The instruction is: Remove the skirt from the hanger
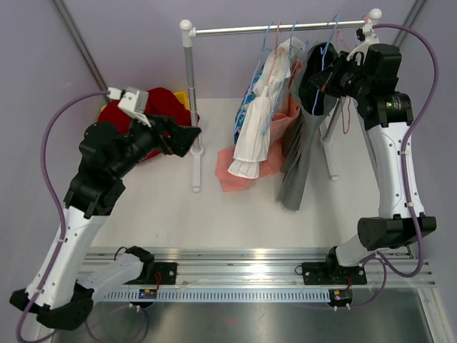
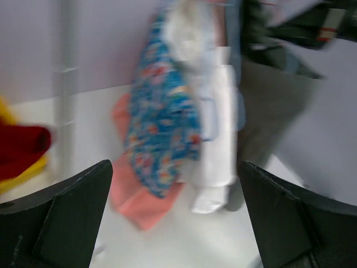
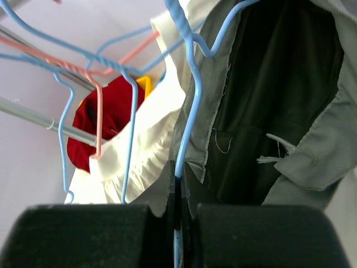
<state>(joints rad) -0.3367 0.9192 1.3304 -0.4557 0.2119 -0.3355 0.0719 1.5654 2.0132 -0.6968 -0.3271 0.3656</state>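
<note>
The grey skirt (image 1: 298, 161) with a dark lining (image 3: 262, 111) hangs from a blue wire hanger (image 3: 189, 100) at the right end of the rail (image 1: 278, 28). My right gripper (image 3: 178, 180) is up at the skirt's waistband (image 1: 330, 75), shut on the blue hanger's wire just beside the grey fabric edge. My left gripper (image 1: 191, 139) hovers open over the table left of the hanging clothes, apart from them. In the left wrist view my left gripper (image 2: 174, 167) faces them, and the skirt (image 2: 273, 106) shows at the right, blurred.
A white garment (image 1: 257, 128), a blue floral one (image 2: 162, 128) and a pink cloth (image 1: 228, 175) hang left of the skirt on blue and pink hangers (image 3: 97, 117). The rack's left post (image 1: 193, 107) stands near my left gripper. Red cloth (image 1: 153, 103) is piled over a yellow basket at the back left.
</note>
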